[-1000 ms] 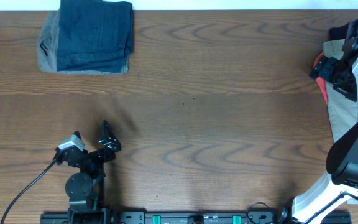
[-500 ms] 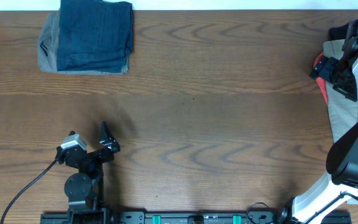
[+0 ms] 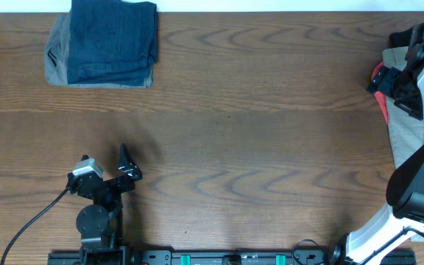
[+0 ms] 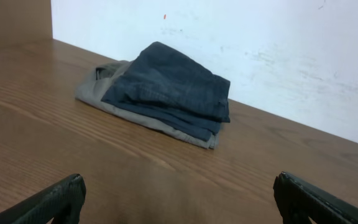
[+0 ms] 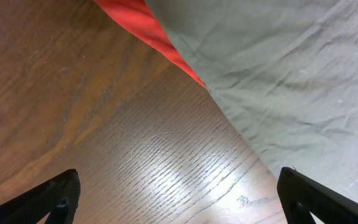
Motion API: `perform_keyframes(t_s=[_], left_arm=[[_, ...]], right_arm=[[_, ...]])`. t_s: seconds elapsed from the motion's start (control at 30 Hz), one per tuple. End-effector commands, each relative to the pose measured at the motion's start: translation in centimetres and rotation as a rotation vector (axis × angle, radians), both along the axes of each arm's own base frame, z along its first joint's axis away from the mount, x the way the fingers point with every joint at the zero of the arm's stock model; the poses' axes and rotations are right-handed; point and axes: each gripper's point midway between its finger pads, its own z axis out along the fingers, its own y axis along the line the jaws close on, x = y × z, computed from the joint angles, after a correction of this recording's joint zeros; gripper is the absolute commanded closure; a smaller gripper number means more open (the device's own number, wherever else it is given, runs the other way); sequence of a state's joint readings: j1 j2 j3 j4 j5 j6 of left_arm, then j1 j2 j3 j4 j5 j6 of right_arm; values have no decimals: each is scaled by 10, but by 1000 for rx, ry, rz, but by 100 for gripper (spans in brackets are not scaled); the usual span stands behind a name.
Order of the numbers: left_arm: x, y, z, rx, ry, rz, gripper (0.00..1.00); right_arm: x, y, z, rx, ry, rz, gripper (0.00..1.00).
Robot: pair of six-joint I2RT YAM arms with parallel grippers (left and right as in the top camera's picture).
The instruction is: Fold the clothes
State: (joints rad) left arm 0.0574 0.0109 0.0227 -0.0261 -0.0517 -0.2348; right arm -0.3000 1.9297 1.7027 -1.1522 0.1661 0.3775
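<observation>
Looks largely done, with navy shorts (image 3: 112, 40) folded atop grey shorts (image 3: 56, 65) at the bench (image 3: 256, 132) corner, left pincer (image 4: 179, 200) and right pincer (image 5: 182, 202) both wide open and empty, beige trousers (image 3: 400, 136) perhaps left.

A counter (image 3: 271, 132) of dark brown wood, with long wavy grain running across its width, filled nearly the whole overhead view. Its far edge met a white wall (image 4: 260, 50), seen from above only as a thin pale strip. In the left wrist view the wall was matte and faintly smudged, with a small red speck (image 4: 165, 17) high up. At the far left a brown wood-toned panel (image 4: 14, 22) stood beside the wall. The light was even and soft. In the right wrist view a pale sheen (image 5: 185, 155) lay on the counter's grain.
</observation>
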Motion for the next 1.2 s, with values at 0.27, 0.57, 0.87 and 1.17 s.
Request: perform_keyframes(t_s=[0.27,0.57,0.87,1.17], left_arm=[[-1,3,-17,11,54,12,2],[-1,3,-17,11,54,12,2],[-1,3,-17,11,54,12,2],[-1,3,-17,11,54,12,2]], right_arm=[[3,-3,4,-15,-8,10,1],[3,-3,4,-15,-8,10,1],[5,7,27,-31,-64,33,1],[-10,35,126,-96,-314,90,1]])
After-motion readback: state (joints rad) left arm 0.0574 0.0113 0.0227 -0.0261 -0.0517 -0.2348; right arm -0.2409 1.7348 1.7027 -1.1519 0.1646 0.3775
